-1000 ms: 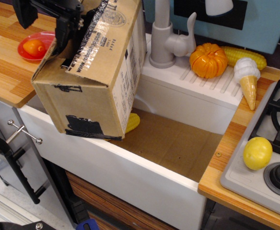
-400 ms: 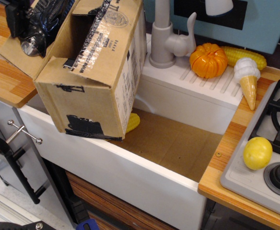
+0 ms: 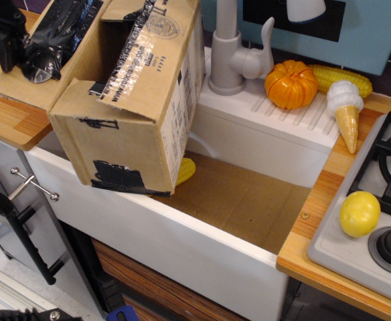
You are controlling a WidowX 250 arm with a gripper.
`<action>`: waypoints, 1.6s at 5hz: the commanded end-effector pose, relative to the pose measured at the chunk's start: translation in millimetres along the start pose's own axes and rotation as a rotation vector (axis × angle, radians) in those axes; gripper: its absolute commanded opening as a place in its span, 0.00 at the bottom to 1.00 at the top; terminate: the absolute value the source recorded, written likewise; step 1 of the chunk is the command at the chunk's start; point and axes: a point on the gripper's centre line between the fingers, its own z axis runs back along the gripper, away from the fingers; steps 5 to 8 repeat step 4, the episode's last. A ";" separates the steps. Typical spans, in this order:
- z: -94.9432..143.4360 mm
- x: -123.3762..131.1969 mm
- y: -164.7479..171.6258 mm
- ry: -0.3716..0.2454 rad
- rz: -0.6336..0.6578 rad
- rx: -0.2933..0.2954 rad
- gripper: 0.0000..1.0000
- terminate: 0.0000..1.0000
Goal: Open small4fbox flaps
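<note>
The small4fbox (image 3: 125,134) is a brown cardboard box with black tape patches, standing tilted in the left corner of the white sink (image 3: 182,234). One of its flaps (image 3: 21,83) is folded out to the left over the wooden counter. Another flap (image 3: 148,47), with clear tape, printed text and a round stamp, still lies across the top. The dark inside of the box shows between them. My black gripper (image 3: 21,50) is at the top left, over the folded-out flap. Its jaws are not clear enough to tell open from shut.
A grey faucet (image 3: 225,47) stands just right of the box. A yellow toy (image 3: 185,170) lies under the box's right edge. A pumpkin (image 3: 290,83), corn (image 3: 343,77) and ice cream cone (image 3: 346,110) sit on the drainboard. A lemon (image 3: 359,214) lies on the stove (image 3: 356,251).
My gripper has moved left, away from the box top, and the left flap has swung out over the counter. It now hides the red plate. The box has barely shifted.
</note>
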 end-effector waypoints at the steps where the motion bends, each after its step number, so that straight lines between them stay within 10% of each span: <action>1: -4.2 1.5 0.7 -0.066 -0.011 -0.017 1.00 0.00; 3: -17.4 1.3 -10.8 -0.115 -0.016 -0.052 1.00 0.00; 4: -18.6 -0.2 -12.1 -0.135 -0.024 -0.062 1.00 1.00; 8: -18.6 -0.2 -12.1 -0.135 -0.024 -0.062 1.00 1.00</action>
